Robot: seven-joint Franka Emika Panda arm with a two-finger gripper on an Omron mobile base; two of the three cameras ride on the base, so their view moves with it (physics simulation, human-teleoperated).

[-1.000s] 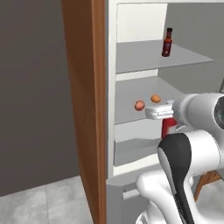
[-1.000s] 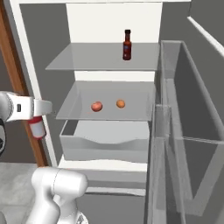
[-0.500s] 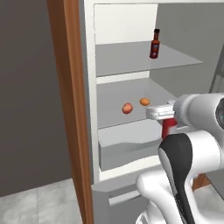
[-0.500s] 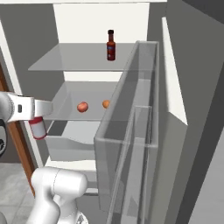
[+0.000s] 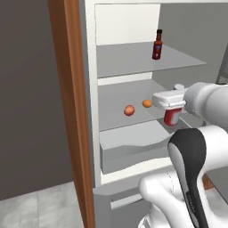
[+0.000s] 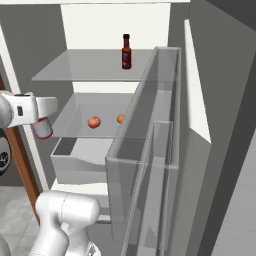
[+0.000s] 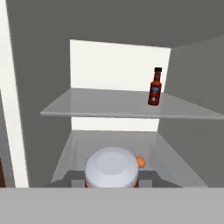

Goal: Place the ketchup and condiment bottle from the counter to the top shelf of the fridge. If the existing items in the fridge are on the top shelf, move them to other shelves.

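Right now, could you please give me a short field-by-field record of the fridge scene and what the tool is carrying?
fridge: open, white frame
top shelf: holds the condiment bottle, upright, toward the back
second shelf: pinkish-red fruit and orange fruit, apart from each other
drawer: below the second shelf
tool: shut on the ketchup, in front of the second shelf
ketchup cap: white, facing the hand camera
ketchup placement: not yet on the top shelf
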